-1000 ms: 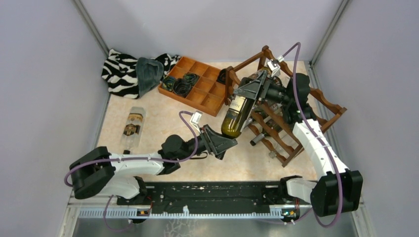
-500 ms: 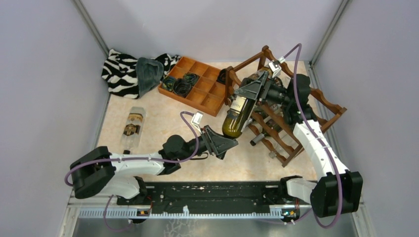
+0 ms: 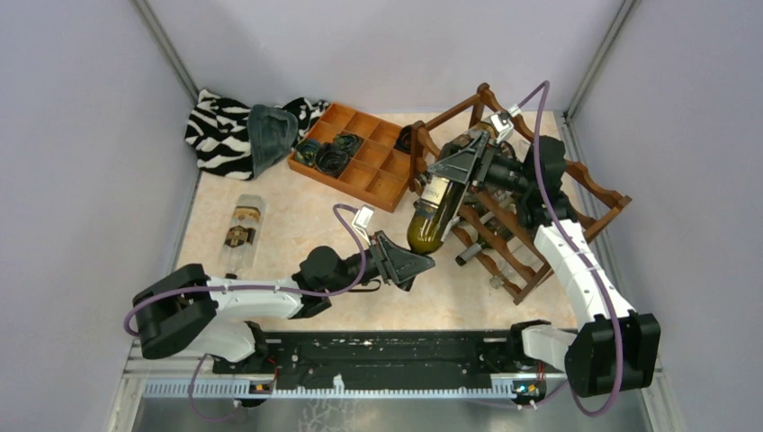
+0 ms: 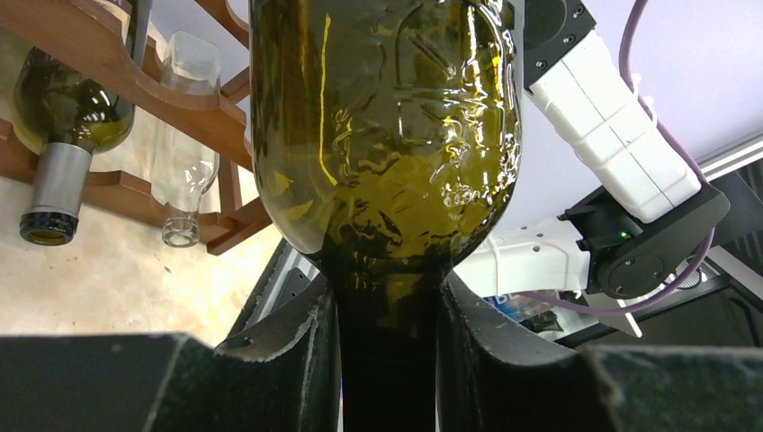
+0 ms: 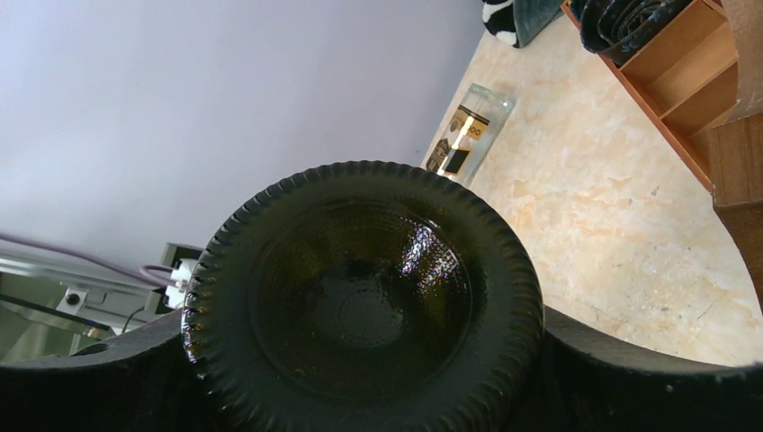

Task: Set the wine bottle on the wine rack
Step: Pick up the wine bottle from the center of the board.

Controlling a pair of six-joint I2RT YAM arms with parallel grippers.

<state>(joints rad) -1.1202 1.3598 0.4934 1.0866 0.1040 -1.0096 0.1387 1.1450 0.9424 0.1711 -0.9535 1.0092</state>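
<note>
Left fingers (image 4: 301,360) clamp the neck of the dark green glass wine bottle (image 3: 430,209), right fingers (image 5: 621,378) its base; mismatched pulls could wrench it free.

wine rack (image 4: 99,63) crowds rt, tabletop (image 3: 288,225) free left of wine bottle (image 3: 430,211)

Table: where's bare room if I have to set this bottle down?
Bare table lies between the clear bottle, the tray and the left arm. A smaller patch lies between the left tool, shut on the green bottle, and the rack. The far side is crowded: cloth, tray, rack.
</note>
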